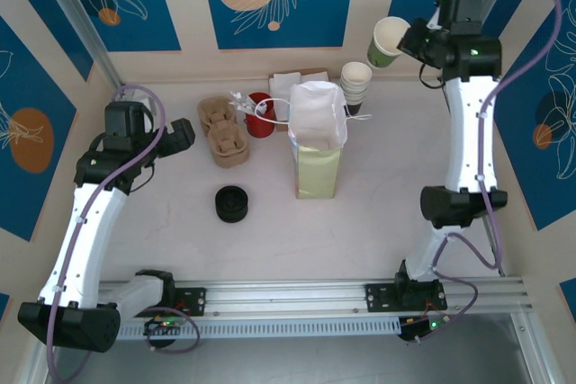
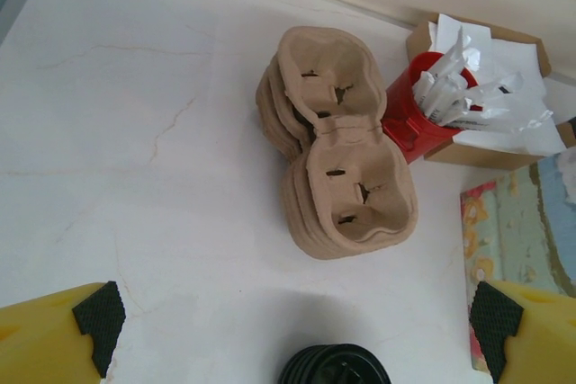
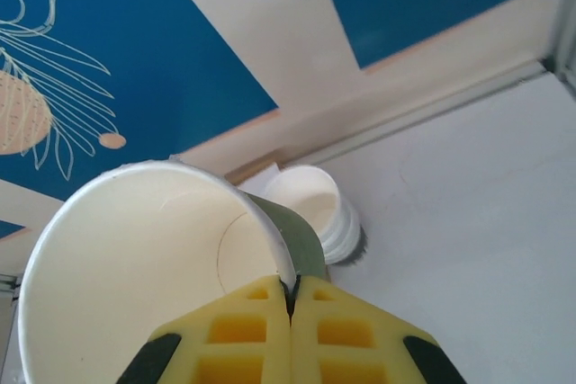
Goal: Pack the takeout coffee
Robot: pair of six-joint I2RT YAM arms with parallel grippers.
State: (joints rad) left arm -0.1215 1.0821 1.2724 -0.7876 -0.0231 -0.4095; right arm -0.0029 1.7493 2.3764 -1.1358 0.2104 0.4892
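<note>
Currently, nearest the arm bases, one low stack of black lids (image 1: 232, 204) is sitting on the table (image 1: 378, 222). The left gripper (image 1: 183, 135) is hovering, jaws spread wide, above one stack of pulp two-cup carriers (image 2: 342, 150); how many are in it cannot be told. One paper bag (image 1: 318, 146) is standing upright mid-table. One red cup (image 2: 405, 119) of white wrapped items is touching the carriers. Farther back, one stack of cream cups (image 1: 356, 83) is standing. The right gripper (image 3: 290, 299) is pinching the rim of the one takeout coffee cup (image 1: 387, 42), holding it tilted in the air beyond that stack: olive-green outside, cream inside, mouth open.
</note>
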